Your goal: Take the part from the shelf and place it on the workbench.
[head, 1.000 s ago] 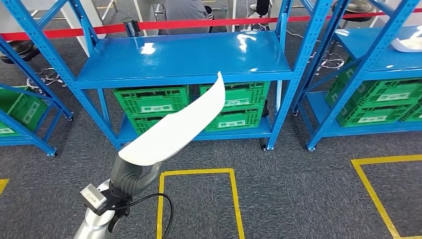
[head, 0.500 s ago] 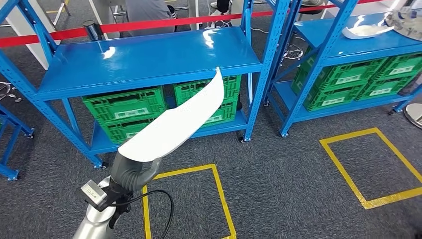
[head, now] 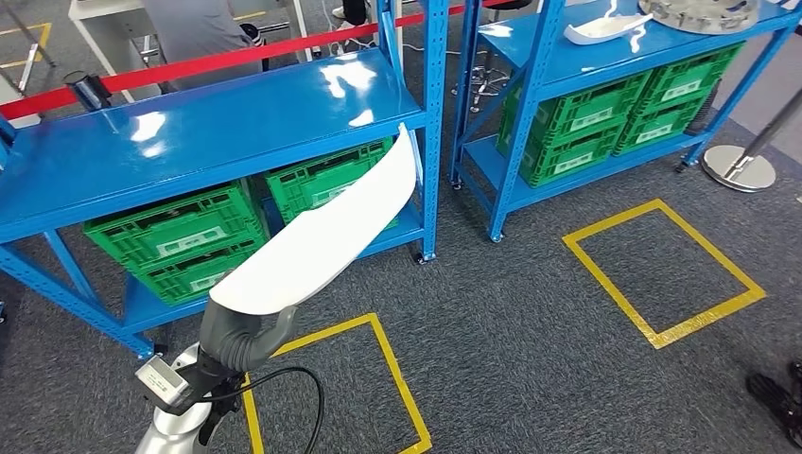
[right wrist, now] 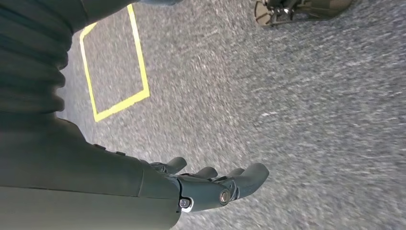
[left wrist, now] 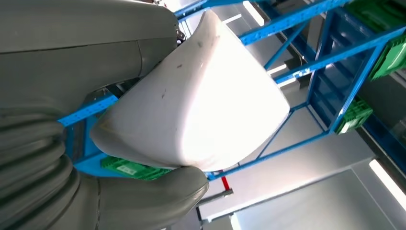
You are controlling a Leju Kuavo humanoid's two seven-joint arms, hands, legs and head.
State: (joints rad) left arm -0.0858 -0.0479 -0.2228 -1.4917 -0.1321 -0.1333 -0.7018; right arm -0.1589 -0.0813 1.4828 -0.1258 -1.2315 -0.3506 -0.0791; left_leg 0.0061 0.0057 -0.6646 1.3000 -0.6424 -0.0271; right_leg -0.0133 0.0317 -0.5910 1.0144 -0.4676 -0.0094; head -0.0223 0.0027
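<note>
A long, curved white part [head: 317, 241] rises from my left hand [head: 241, 336], which grips its lower end out in front of the blue shelves. In the left wrist view the white part [left wrist: 201, 96] sits clamped between the grey thumb and palm of my left hand [left wrist: 119, 143]. My right hand [right wrist: 215, 184] hangs over grey carpet with its dark fingers loosely extended and nothing in them.
A blue shelf [head: 189, 132] with green crates [head: 180, 232] below stands ahead on the left. A second blue shelf [head: 605, 57] at right carries another white part [head: 605, 28] and a grey disc [head: 705, 11]. Yellow floor squares [head: 662, 270] mark the carpet. A person [head: 189, 28] sits behind red tape.
The whole scene has slid left across the picture as the camera turned right. The second shelf and a yellow square have come further in. My left hand still holds the part the same way.
</note>
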